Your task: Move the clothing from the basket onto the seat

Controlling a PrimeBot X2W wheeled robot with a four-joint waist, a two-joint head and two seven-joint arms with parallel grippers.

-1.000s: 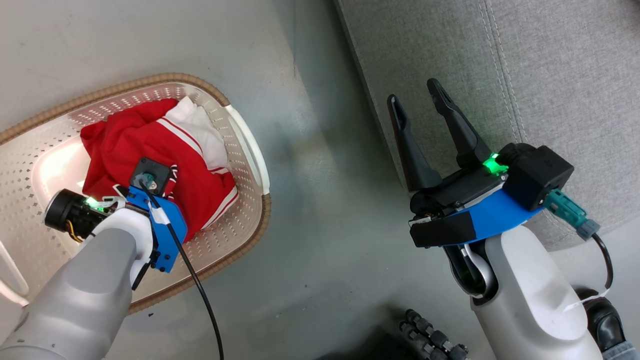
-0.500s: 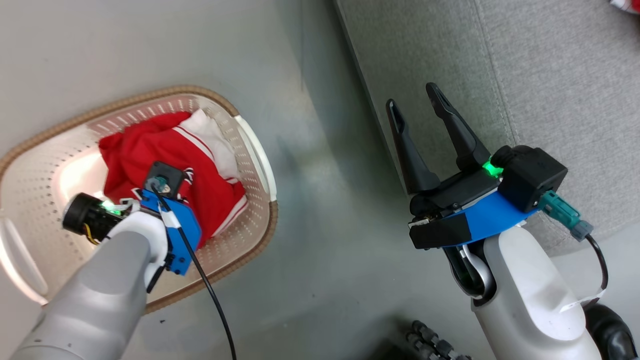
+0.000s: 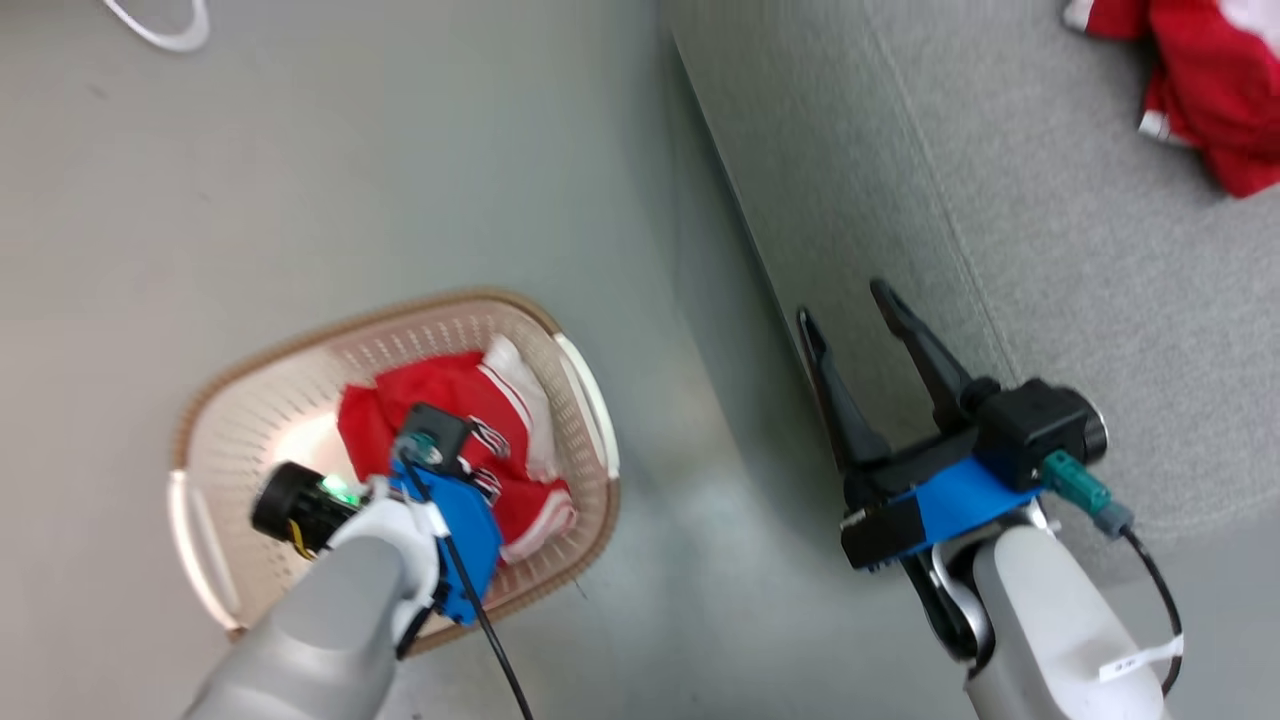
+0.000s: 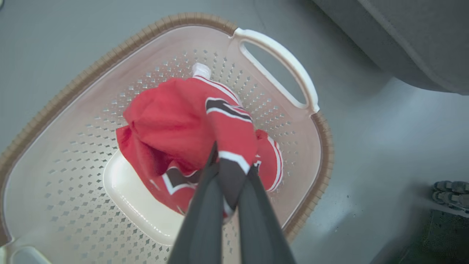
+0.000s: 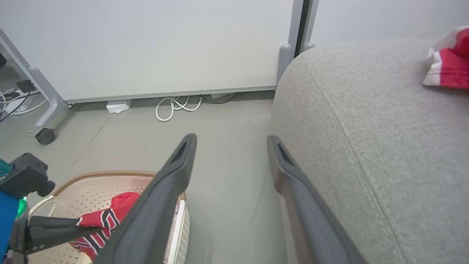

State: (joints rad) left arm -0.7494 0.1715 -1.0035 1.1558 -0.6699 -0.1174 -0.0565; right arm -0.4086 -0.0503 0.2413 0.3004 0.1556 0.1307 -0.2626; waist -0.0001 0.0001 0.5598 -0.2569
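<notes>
left gripper [image 4: 230,165] clenched on red garment [image 4: 172,124] at its bunched fold; soft, light, should drape below the tips. right gripper [image 3: 843,302] spread, empty.

Left claw [image 4: 231,161] has lifted the clothing [image 4: 172,124] higher.

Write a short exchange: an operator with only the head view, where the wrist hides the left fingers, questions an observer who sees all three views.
Operator: Is the left gripper holding the garment?
Observer: Yes. The left wrist view shows it shut on a fold with a black-and-white band.
Operator: What stands past the seat?
Observer: In the right wrist view, a pale wall panel, with a white cable coiled at its foot.
</notes>
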